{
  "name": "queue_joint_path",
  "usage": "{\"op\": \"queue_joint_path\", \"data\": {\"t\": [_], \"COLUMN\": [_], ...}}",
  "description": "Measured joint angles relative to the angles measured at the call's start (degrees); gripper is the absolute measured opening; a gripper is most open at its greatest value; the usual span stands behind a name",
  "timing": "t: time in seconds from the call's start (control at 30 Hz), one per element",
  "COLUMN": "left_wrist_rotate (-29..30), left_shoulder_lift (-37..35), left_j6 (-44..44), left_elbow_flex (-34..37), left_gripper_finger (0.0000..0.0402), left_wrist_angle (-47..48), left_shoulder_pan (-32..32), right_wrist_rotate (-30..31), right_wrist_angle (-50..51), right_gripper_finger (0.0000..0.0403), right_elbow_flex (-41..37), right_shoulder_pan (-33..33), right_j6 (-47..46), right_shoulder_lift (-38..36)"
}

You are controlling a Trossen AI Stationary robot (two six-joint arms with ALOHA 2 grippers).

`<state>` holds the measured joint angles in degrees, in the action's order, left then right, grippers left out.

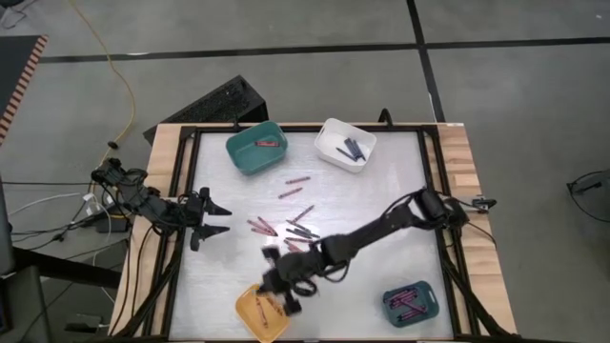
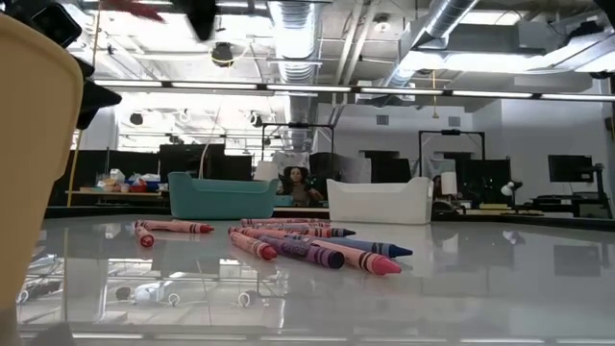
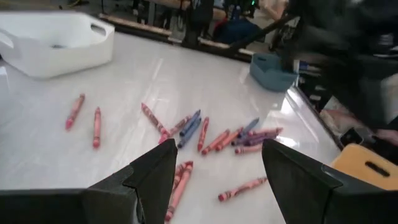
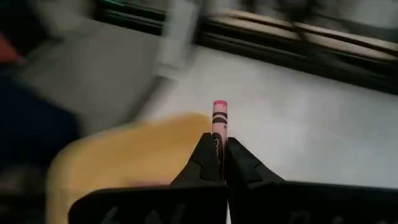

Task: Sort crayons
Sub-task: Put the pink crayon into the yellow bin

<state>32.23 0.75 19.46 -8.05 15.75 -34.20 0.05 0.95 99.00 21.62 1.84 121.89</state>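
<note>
Several crayons (image 1: pixel 286 229) lie loose on the white table's middle, red, pink and dark blue, also visible in the low view as crayons (image 2: pixel 298 245). My right gripper (image 4: pixel 222 140) is shut on a pink crayon (image 4: pixel 219 115) and hangs over the yellow bin (image 1: pixel 259 314) at the near edge. My left gripper (image 3: pixel 217 168) is open at the table's left side, level and well clear of the loose crayons (image 3: pixel 205 134). A teal bin (image 1: pixel 255 148) holds a red crayon, and a white bin (image 1: pixel 345 143) holds dark blue ones. My right gripper pinches the pink crayon's lower end (image 4: pixel 218 129) between its two fingertips. The crayon runs on along the fingers, and its free end (image 4: pixel 219 104) sticks out past them. It is lifted clear of the table, above the yellow bin (image 4: pixel 137 155).
A dark teal tray (image 1: pixel 412 303) with purple crayons sits at the near right. The black frame rail (image 1: pixel 181 191) and wooden border run round the table. The right arm (image 1: pixel 381 229) stretches across the table's near half.
</note>
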Motion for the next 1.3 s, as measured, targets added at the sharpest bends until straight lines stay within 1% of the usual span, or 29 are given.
{"op": "queue_joint_path", "data": {"t": [0.03,0.1,0.17,0.27,0.4,0.57,0.77,0.87,0.97,1.03,1.1,1.2,1.3], "left_wrist_rotate": [-0.1,0.0,-0.3,-0.3,-0.3,0.0,0.0,0.0,-0.1,-0.1,-0.1,-0.4,-0.4], "left_shoulder_lift": [0.0,0.0,0.0,0.0,0.0,0.0,0.0,0.0,0.0,0.0,0.0,0.0,0.0], "left_j6": [0.4,1.2,2.1,3.4,3.8,3.8,3.8,3.8,3.8,3.8,3.8,3.8,3.8], "left_elbow_flex": [0.0,0.0,0.0,0.0,0.0,0.0,0.0,0.0,0.0,0.0,0.0,0.0,0.0], "left_gripper_finger": [0.0228,0.0228,0.0228,0.0228,0.0228,0.0228,0.0228,0.0228,0.0228,0.0228,0.0228,0.0228,0.0228], "left_wrist_angle": [0.3,0.0,0.0,0.0,0.2,0.2,0.3,0.3,0.3,0.4,0.4,0.4,0.4], "left_shoulder_pan": [0.0,0.0,0.0,0.0,0.0,0.0,0.0,0.0,0.0,0.0,0.0,0.0,0.0], "right_wrist_rotate": [-2.8,-4.7,-6.5,-10.6,-14.7,-15.2,-15.1,-15.0,-14.8,-13.6,-10.0,-0.6,9.8], "right_wrist_angle": [-2.1,-3.9,-7.9,-11.5,-14.3,-14.8,-14.7,-14.7,-10.1,-2.2,7.7,21.5,30.0], "right_gripper_finger": [0.0004,0.0004,0.0005,0.0005,0.0008,0.0029,0.0086,0.0108,0.0117,0.0117,0.0117,0.0117,0.0117], "right_elbow_flex": [0.0,-0.1,0.1,0.1,0.0,0.0,0.1,0.1,0.0,0.8,2.4,3.8,3.8], "right_shoulder_pan": [0.6,1.6,2.2,2.4,2.3,2.2,1.7,1.2,0.4,-0.5,-1.8,-4.1,-7.1], "right_j6": [0.0,-0.3,-1.5,-3.4,-6.3,-6.8,-6.8,-7.0,-6.1,-3.3,1.1,6.0,6.3], "right_shoulder_lift": [0.9,2.1,3.5,5.6,8.0,8.8,8.8,8.8,6.7,3.0,-1.9,-9.0,-14.9]}}
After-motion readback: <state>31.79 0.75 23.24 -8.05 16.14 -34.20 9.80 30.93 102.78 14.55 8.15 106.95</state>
